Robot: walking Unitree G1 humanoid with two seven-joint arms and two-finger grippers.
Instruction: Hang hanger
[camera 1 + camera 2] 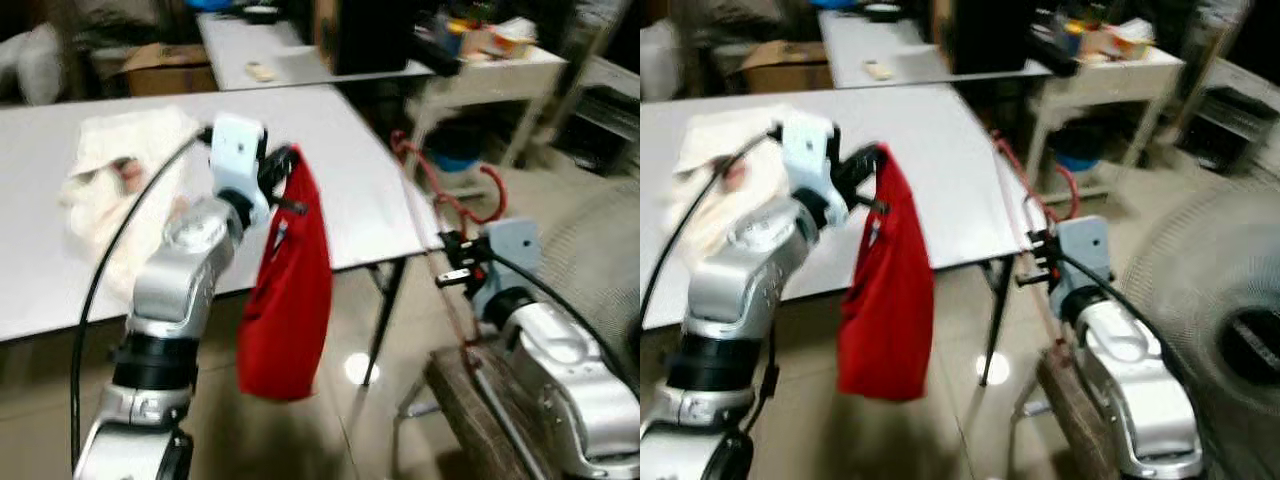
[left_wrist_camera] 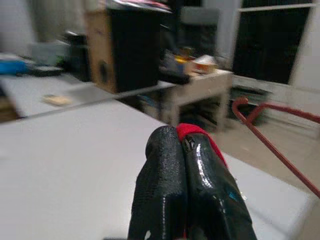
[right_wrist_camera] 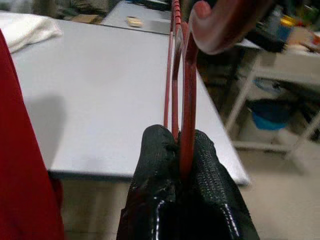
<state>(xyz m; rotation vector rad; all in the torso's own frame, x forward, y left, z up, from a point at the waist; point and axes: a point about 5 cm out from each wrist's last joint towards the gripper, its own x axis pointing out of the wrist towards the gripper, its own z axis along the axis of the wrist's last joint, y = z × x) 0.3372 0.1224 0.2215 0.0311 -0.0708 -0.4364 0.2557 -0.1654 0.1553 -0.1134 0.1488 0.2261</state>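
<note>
**Both grips thin, hanger and cloth each a slip risk**

Right gripper (image 3: 186, 150) is clamped on the red hanger (image 1: 440, 185). In the rt wrist view the fingers pinch the thin frame rods edge-on, with the hook curling up just past the tips. From the head cam the hanger stands up and fwd of that gripper, near the corner of the white table (image 1: 380, 215).

Left gripper (image 2: 182, 150) is closed on a fold of the red garment (image 1: 290, 300). Only a sliver of red shows between the tips; the rest hangs free below the gripper, off the table edge and above the floor.

My worries from here:
- Hanger is narrow and smooth and held edge-on. If I swing the wrist fast it can pivot in the pinch, so the hook ends up pointing wrong.
- Hook sits close to the table corner. A careless sweep could snag it there and lever it out of the grip.
- Garment is held by a small bite w/ all its weight dangling. A jerk may pull it loose & drop it to the floor.
- The two arms are near each other; the loose cloth could drape over the hanger rods or the rt gripper and tangle.
- Head views are blurred, so my depth read is poor. I can't make out a rail to hang on yet.
</note>
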